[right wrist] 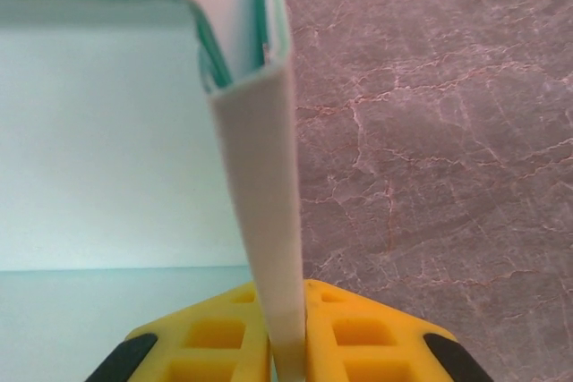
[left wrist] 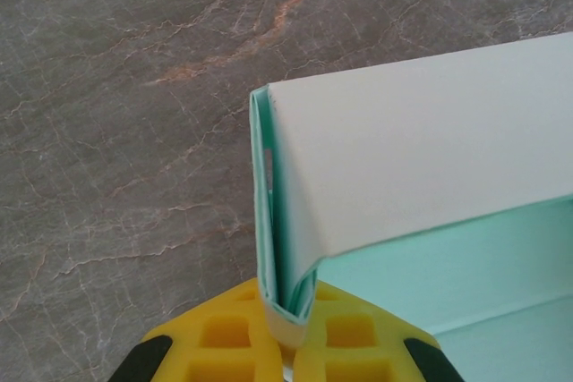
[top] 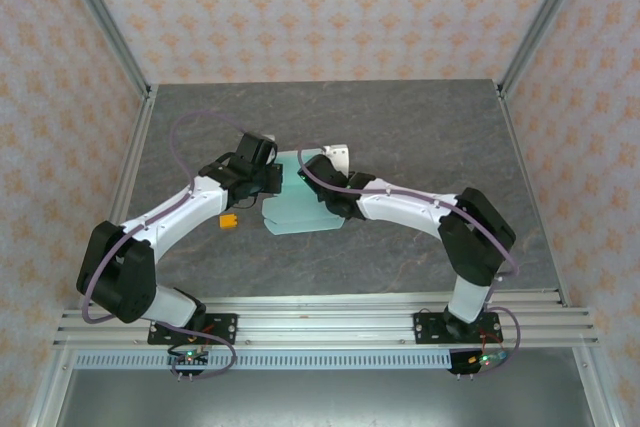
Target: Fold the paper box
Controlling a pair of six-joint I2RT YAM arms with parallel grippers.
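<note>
The paper box (top: 300,205) is a pale mint-blue card, partly folded, on the dark marbled table between the two arms. My left gripper (top: 272,179) holds its left side; in the left wrist view the yellow pads (left wrist: 219,337) pinch a doubled-over upright wall of the box (left wrist: 286,248). My right gripper (top: 322,179) is on the box's right side; in the right wrist view its yellow pads (right wrist: 376,333) are shut on a folded upright wall (right wrist: 264,194). The box floor lies flat between the two walls.
A tiny orange piece (top: 232,220) lies on the table (top: 420,137) just left of the box, under the left forearm. Metal frame posts and patterned walls bound the table. The rail with the arm bases (top: 320,325) runs along the near edge.
</note>
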